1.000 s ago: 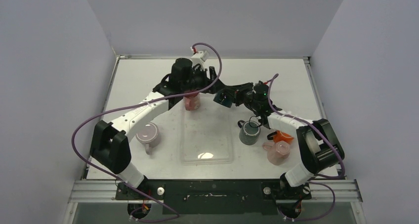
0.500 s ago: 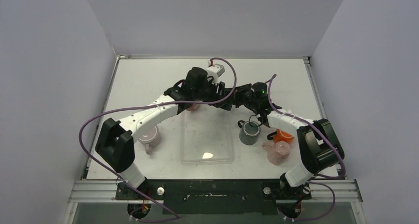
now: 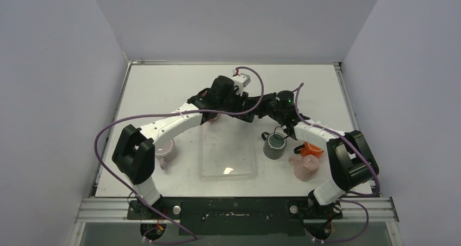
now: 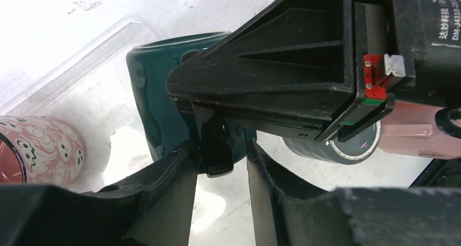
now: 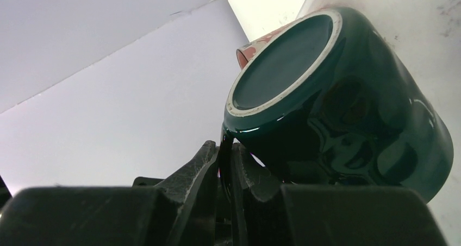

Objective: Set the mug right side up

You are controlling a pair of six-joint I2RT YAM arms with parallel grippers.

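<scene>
The dark green mug hangs tilted in the air, its pale-ringed base turned up and toward the right wrist camera. My right gripper is shut on its handle. In the left wrist view the same mug sits just beyond my left gripper. The left jaws straddle its black handle, and a narrow gap still shows at one finger. From above, both grippers meet over the far middle of the table, the left gripper beside the right gripper, and the mug is almost hidden under them.
A red ghost-patterned cup stands at the far end of a clear tray. A grey mug, an orange piece and a pink cup stand under the right arm. A pink mug is near the left arm.
My left gripper has come down to the mug held by the right gripper, and its jaws have narrowed. The right gripper has kept its grip.
</scene>
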